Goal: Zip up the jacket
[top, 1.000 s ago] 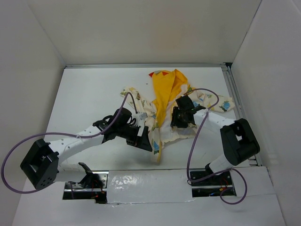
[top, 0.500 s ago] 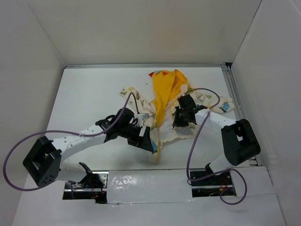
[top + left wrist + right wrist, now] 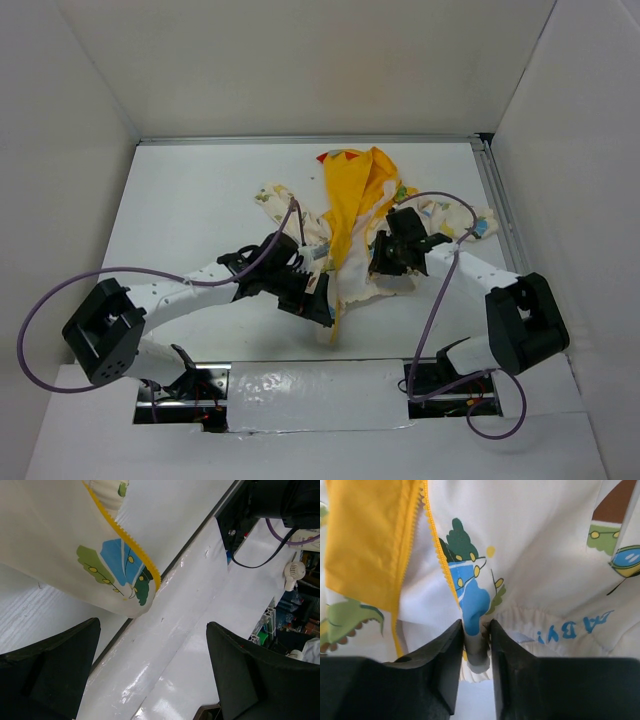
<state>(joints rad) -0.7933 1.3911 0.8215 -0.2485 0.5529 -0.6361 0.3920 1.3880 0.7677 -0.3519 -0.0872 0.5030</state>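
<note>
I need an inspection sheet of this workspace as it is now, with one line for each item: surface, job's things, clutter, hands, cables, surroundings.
Surface: white table, with a glossy tape strip along its near edge.
Job's things: jacket lies rumpled and unzipped, yellow lining up; zipper teeth are apart.
Clutter: nothing seen.
Hands: left hand is wide open near the hem corner and holds nothing; right hand pinches the hem by the zipper edge.
Cables: left purple cable loops wide around its arm's base; right purple cable hangs in a loop beside the jacket.
Surroundings: white walls on three sides; metal rail at the right edge.
</note>
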